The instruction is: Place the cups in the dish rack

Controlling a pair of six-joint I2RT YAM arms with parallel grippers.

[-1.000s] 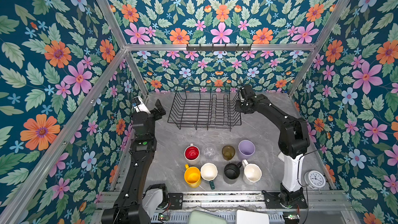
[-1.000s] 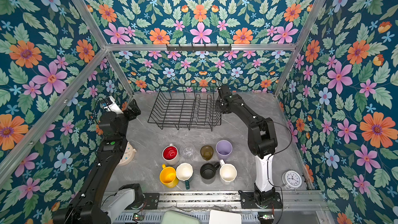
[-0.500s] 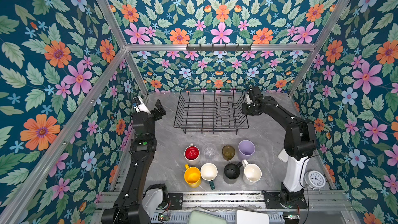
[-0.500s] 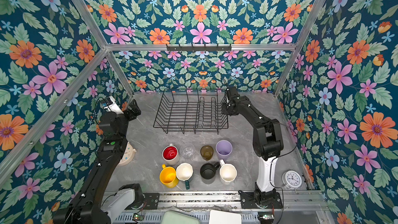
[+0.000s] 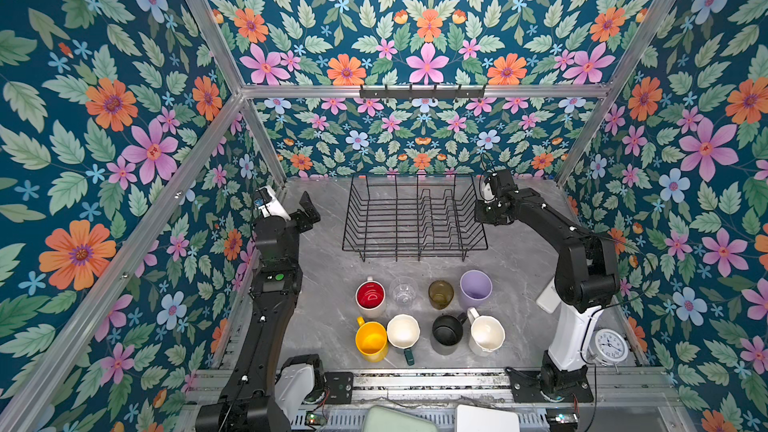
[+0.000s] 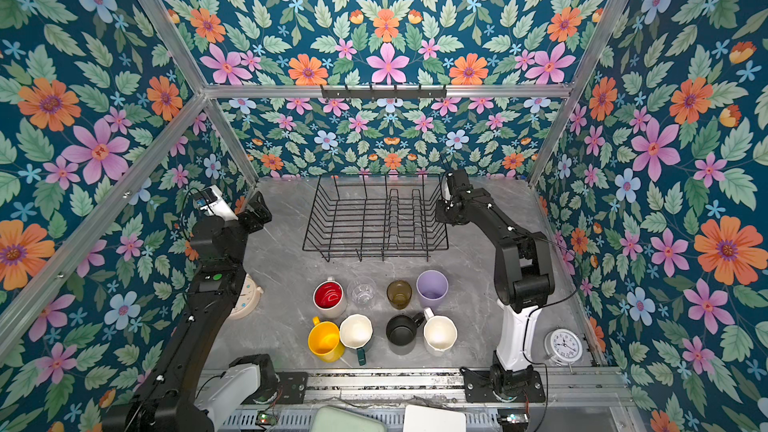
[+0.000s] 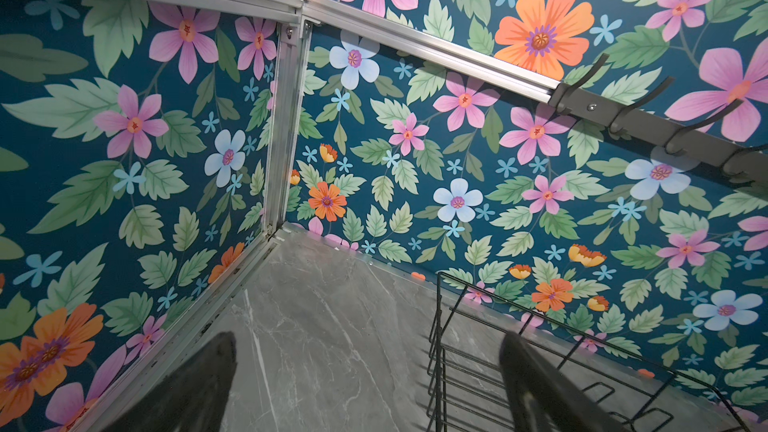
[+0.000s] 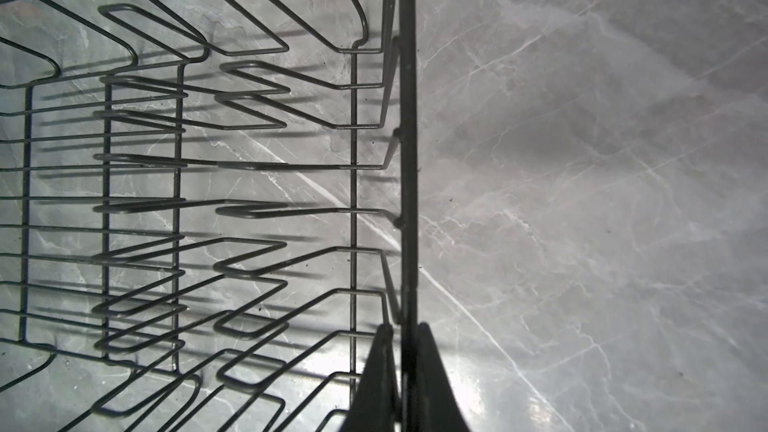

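The black wire dish rack point(image 5: 415, 249) point(image 6: 374, 249) stands at the back of the grey table and holds nothing. My right gripper point(image 5: 484, 211) point(image 8: 405, 328) is shut on the rack's right rim wire point(image 8: 409, 160). My left gripper point(image 5: 309, 211) point(image 7: 365, 342) hangs open and unloaded near the back left corner, left of the rack point(image 7: 440, 351). The cups stand upright in two rows in front of the rack: red-inside mug point(image 5: 370, 297), clear glass point(image 5: 404, 290), amber glass point(image 5: 440, 293), lilac tumbler point(image 5: 475, 288), yellow mug point(image 5: 371, 340), white mug with a dark-green handle point(image 5: 402, 332), black mug point(image 5: 446, 332), white mug point(image 5: 486, 334).
A white alarm clock point(image 5: 609, 344) stands by the right arm's base. A cream clock point(image 6: 249, 297) sits partly behind the left arm. A black hook rail point(image 5: 422, 93) hangs on the back wall. Floral walls close in three sides.
My right gripper has slid to the right with the rack's rim held in it, and the rack has moved right with it. The left arm and the cups have not moved.
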